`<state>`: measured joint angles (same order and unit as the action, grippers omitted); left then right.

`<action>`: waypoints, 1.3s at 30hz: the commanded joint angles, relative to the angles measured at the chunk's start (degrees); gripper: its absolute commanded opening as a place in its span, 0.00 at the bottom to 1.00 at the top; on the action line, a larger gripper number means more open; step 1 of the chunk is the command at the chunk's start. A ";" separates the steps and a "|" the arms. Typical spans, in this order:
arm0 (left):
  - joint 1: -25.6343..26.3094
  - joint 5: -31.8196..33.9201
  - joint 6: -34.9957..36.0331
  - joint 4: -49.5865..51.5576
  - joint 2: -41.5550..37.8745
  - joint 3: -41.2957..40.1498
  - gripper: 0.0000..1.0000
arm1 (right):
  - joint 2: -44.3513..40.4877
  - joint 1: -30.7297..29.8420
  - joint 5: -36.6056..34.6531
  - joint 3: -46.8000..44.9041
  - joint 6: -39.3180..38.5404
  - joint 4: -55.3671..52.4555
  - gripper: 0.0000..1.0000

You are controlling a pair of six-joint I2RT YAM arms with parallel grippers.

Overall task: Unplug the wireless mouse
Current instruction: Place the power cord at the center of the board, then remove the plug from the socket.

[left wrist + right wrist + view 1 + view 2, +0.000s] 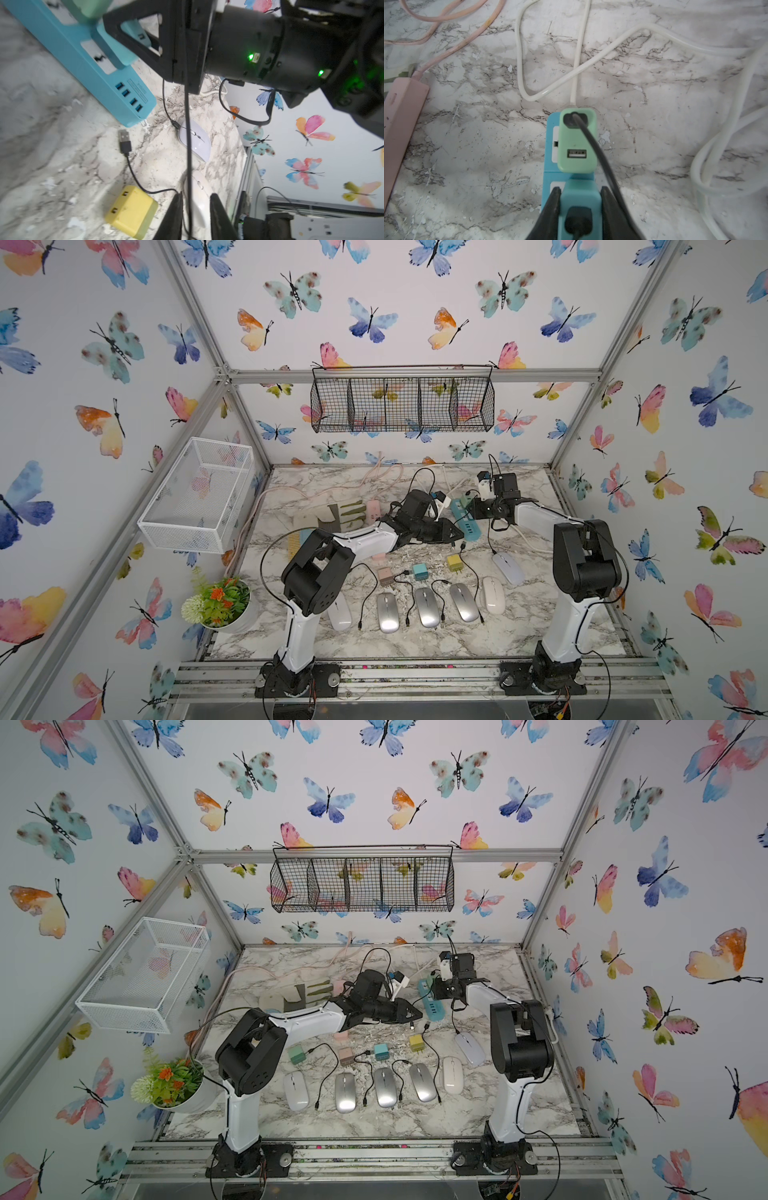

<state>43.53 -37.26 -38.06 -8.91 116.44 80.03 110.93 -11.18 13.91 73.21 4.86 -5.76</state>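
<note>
A lavender wireless mouse (508,568) (195,141) lies right of the blue power strip (468,526) (549,149). Its black cable runs up toward the strip. My right gripper (580,189) (469,506) is shut on a teal charger block (579,199) plugged into the strip, just beside a green charger (577,143). My left gripper (196,196) (455,535) hovers open over the table near the strip's end, with a black cable passing loosely between its fingers. A loose USB plug (124,139) lies beside the yellow charger (131,209).
A row of mice lies toward the front, among them a silver one (427,608) and a white one (493,595), with small chargers (420,571) and loose cables. A pink power strip (400,116), white cord (612,41), gloves (332,516) and plant pot (218,605) are also here.
</note>
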 commanded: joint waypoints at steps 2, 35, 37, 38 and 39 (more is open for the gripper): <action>0.73 -1.52 2.57 2.57 1.77 1.74 0.55 | 0.11 -0.11 1.69 -0.79 1.27 0.85 0.04; -5.92 8.97 -3.04 2.32 9.83 6.84 0.67 | 1.69 -0.11 7.26 -3.34 7.63 4.71 0.02; -5.67 9.01 -4.66 1.32 10.63 6.85 0.68 | 2.09 -0.07 7.46 -3.34 8.80 4.83 0.02; -5.65 8.96 -5.23 0.93 11.18 7.02 0.68 | 2.26 -0.07 7.52 -3.34 9.20 4.92 0.02; -5.57 8.99 -6.14 0.67 11.82 7.33 0.68 | 2.51 -0.07 7.66 -3.40 9.69 5.13 0.02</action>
<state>37.89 -29.30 -40.95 -5.91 126.43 86.37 111.24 -11.18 19.57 70.85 12.01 -0.95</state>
